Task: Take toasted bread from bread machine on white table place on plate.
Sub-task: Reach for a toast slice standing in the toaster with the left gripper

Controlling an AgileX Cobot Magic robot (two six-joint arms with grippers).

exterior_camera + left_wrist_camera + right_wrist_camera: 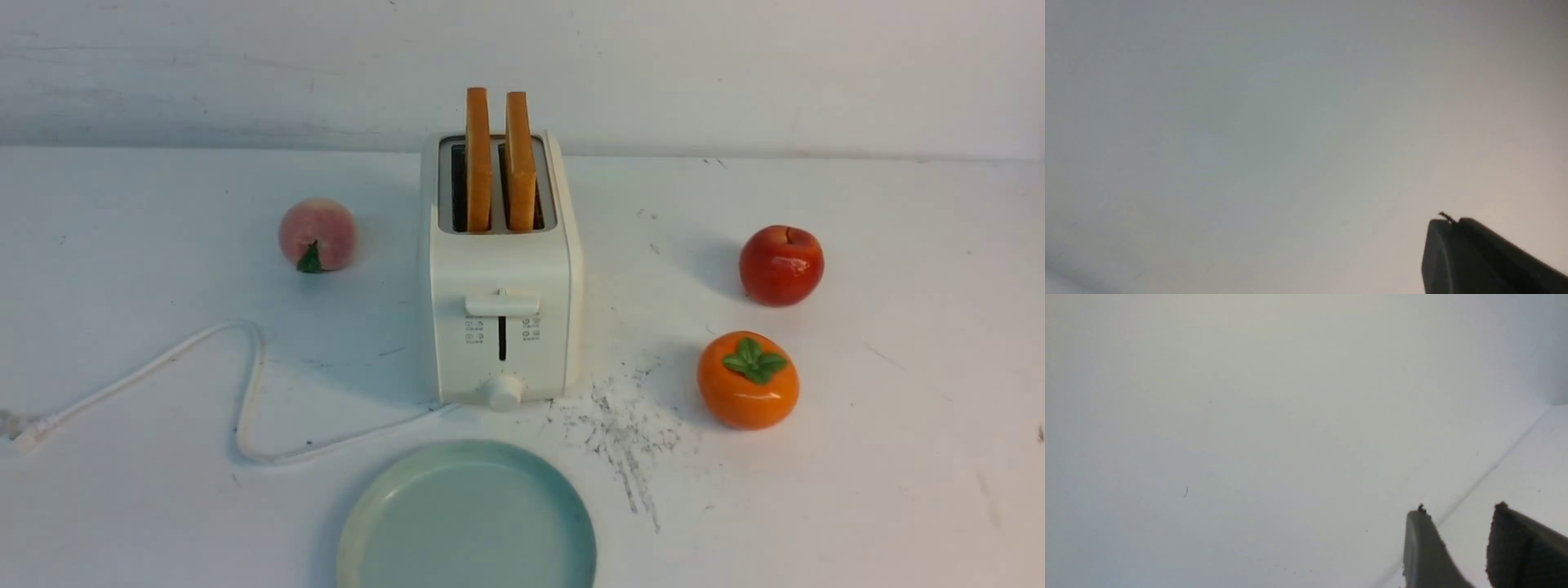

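In the front view the cream-white bread machine (500,269) stands at the middle of the white table (898,457), lever and knob facing me. Two slices of toasted bread stand upright in its slots, the left slice (478,159) and the right slice (520,161), edge-on. The pale blue-green plate (467,523) lies in front of it at the near edge and holds nothing. Neither arm shows in the front view. My left gripper (1449,222) is shut with its fingers together, over bare white surface. My right gripper (1457,510) is open with a clear gap and holds nothing.
A peach (317,234) lies left of the bread machine. A red apple (781,265) and an orange persimmon (747,380) lie to its right. The white cord (245,392) loops across the table at the left. Dark scratch marks (624,429) lie right of the plate.
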